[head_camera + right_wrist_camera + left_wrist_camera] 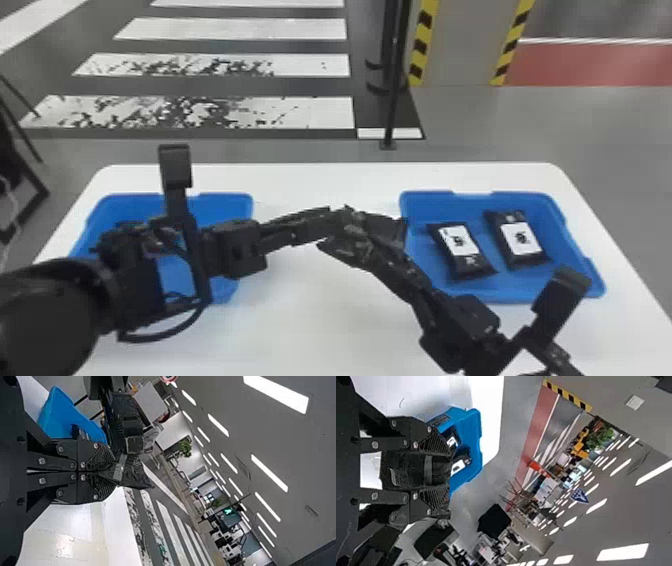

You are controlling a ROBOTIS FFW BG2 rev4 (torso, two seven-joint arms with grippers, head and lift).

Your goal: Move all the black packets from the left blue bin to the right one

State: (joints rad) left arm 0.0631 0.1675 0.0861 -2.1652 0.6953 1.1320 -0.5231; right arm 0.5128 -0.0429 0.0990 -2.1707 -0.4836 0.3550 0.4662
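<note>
Slippage is the main risk: only the right tool (115,472) clamps the black packet (136,471) above the counter (320,325), between the bins, so an early release could drop it. Left arm (182,230) crosses the left blue bin (227,207), hiding much inside; two packets (520,240) lie in the right blue bin (425,205).

Two black packets (464,250) (519,239) with white labels, dark print: flat, side by side, slightly aslant, apart, inside right blue bin (575,272). Another black packet (415,471), creased, glossy, raised above bench (320,320) between bins, held by right claw (372,245). Left blue bin (227,205) upright on bench, interior partly hidden.
</note>
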